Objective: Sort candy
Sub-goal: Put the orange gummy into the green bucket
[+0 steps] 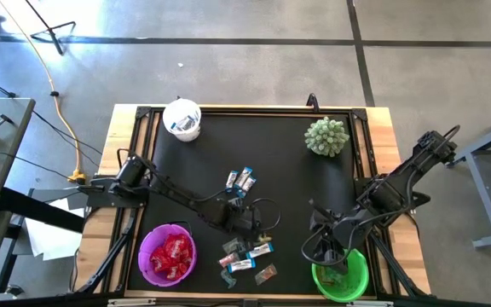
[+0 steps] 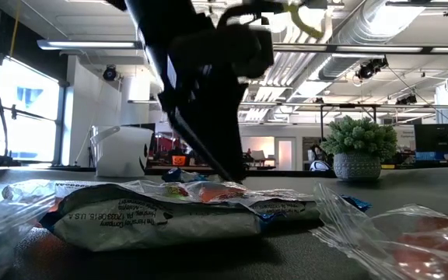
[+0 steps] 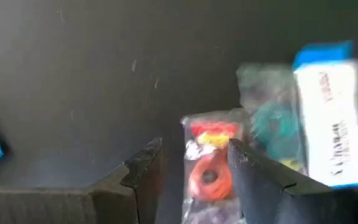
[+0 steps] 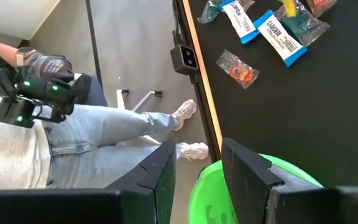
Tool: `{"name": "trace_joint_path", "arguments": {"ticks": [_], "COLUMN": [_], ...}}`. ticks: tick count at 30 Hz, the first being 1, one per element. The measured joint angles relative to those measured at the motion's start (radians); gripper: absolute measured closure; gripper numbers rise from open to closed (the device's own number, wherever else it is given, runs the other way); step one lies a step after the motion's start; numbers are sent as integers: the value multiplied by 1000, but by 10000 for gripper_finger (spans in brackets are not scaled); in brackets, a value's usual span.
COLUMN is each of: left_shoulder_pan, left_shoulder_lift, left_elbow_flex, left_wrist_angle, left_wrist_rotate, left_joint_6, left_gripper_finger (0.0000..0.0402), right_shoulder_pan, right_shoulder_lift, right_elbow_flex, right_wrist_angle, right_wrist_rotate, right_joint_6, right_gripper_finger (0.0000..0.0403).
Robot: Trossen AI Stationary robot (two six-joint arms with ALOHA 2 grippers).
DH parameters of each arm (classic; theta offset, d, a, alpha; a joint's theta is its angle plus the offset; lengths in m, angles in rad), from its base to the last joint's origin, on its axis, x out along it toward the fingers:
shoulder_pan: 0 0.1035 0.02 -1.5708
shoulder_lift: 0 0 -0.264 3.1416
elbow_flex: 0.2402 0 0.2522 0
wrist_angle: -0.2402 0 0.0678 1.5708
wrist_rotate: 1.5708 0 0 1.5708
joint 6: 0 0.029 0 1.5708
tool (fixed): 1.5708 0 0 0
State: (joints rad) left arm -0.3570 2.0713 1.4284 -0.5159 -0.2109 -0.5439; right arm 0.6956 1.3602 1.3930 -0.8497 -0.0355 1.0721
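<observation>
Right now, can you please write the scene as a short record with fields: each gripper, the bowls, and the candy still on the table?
left gripper: open, low over the table, jaws on either side of a clear packet with red rings
right gripper: over the green bowl, nothing seen between its jaws
purple bowl: holds red packets
white cup: at the far side of the table
loose candy: blue-and-white bars and clear packets between the two bowls
plant: far right of the table

We see two dark, matte-black jointed robot arms: the left arm (image 1: 173,194) and the right arm (image 1: 399,183), looped with thin black cables, each ending in two blocky, angular black fingers (image 3: 143,167).
</observation>
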Motion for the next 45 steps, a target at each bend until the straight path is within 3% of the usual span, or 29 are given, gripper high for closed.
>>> {"name": "trace_joint_path", "arguments": {"ticks": [4, 12, 21, 28, 36, 42, 45], "left_shoulder_pan": [-1, -13, -8, -5, 11, 10, 10], "left_shoulder_lift": [27, 52, 36, -10, -173, -341, -421], "left_elbow_flex": [-2, 2, -1, 0, 57, 78, 87], "left_wrist_angle": [-6, -2, -7, -19, -16, -2, 16], "left_wrist_rotate": [64, 4, 4, -25, -197, -443, -576], "left_joint_6": [-5, -50, -85, -129, -107, -90, -72], "left_gripper_finger": [237, 246, 384, 393, 399, 401, 401], "right_shoulder_pan": [0, -1, -1, -1, -2, -2, -2], "right_shoulder_lift": [0, -1, -1, -1, -1, -1, -8], "right_elbow_flex": [0, 0, 0, 0, 0, 0, 0], "right_wrist_angle": [-2, -7, -8, -8, -7, 5, 29], "right_wrist_rotate": [-1, -2, -2, -2, 80, 257, 398], "right_joint_6": [0, 0, 0, -12, -61, -149, -225], "right_gripper_finger": [281, 281, 281, 281, 281, 281, 281]}}
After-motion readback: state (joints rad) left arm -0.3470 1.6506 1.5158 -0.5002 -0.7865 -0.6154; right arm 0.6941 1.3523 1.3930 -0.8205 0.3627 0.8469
